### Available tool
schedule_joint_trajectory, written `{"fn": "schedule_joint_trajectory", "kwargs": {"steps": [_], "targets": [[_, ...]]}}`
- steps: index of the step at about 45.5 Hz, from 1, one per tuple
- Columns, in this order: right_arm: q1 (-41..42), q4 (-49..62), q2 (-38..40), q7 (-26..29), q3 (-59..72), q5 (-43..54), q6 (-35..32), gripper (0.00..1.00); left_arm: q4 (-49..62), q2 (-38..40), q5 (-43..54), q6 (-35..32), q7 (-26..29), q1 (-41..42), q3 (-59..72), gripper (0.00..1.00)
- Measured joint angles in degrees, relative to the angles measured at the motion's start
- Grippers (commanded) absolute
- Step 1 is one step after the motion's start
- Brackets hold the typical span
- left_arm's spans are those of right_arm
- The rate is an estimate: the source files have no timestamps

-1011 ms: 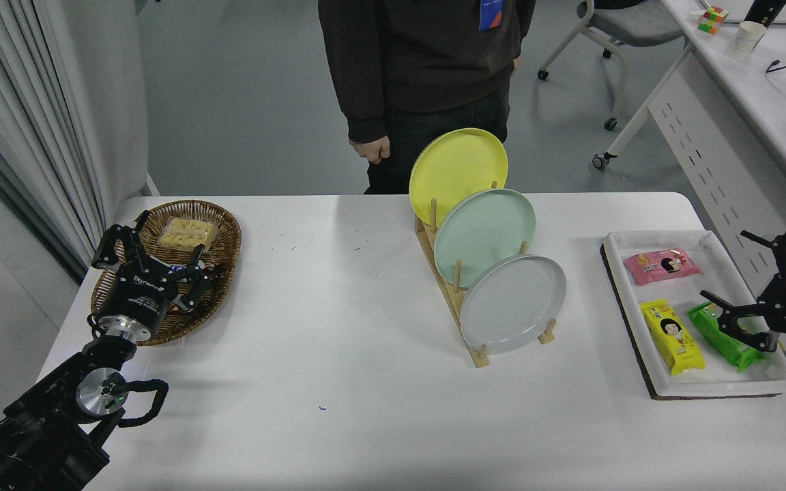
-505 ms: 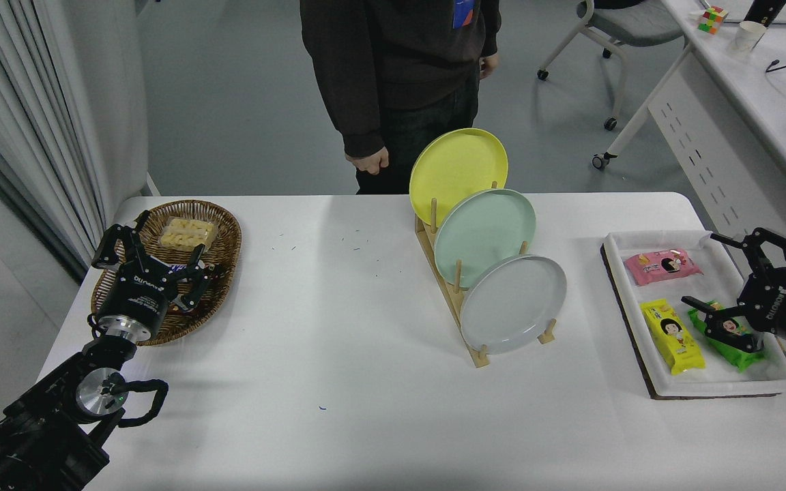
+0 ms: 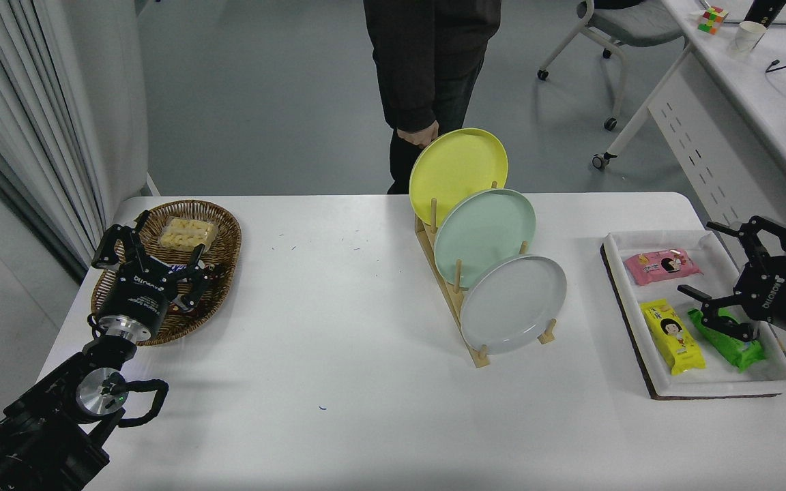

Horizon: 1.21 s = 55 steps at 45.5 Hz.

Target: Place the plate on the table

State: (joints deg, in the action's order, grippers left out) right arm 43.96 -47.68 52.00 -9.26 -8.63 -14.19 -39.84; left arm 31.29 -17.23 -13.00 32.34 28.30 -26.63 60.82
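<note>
The pale grey plate (image 3: 513,304), stiff, glossy, likely slippery and breakable, leans in the front slot of the wooden rack (image 3: 453,294) on the worktop (image 3: 338,354), best pinched at its upper rim by the right gripper (image 3: 727,279), whose fingers are spread wide over the snack tray (image 3: 666,389).

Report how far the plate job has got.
Nothing is done yet: the grey plate stands upright in the front slot of the wooden rack, ahead of the mint-green plate. In hand: the right pincer hangs open above the snack tray, holding nothing. The left pincer sits over the basket. Left: reach, grasp, lift, and lay the plate on the white table.
</note>
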Motion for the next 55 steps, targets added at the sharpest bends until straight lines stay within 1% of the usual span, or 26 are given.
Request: {"fn": "schedule_joint_trajectory", "kwargs": {"steps": [12,32,48,55], "targets": [[0.6,-0.1,-0.2,-0.1,-0.9,1.5,-0.3,1.00,0.0,0.0,0.0,0.0,0.0,0.0,0.0,0.98],[3.7,-2.0,-3.2,0.0,1.0,5.5,0.2,0.99,0.0,0.0,0.0,0.0,0.0,0.0,0.0,0.98],[5.5,-3.0,-5.2,0.0,4.8,5.9,0.0,1.00,0.0,0.0,0.0,0.0,0.0,0.0,0.0,0.98],[5.2,-3.1,-5.7,0.0,5.6,4.5,0.0,1.00,0.0,0.0,0.0,0.0,0.0,0.0,0.0,0.98]]}}
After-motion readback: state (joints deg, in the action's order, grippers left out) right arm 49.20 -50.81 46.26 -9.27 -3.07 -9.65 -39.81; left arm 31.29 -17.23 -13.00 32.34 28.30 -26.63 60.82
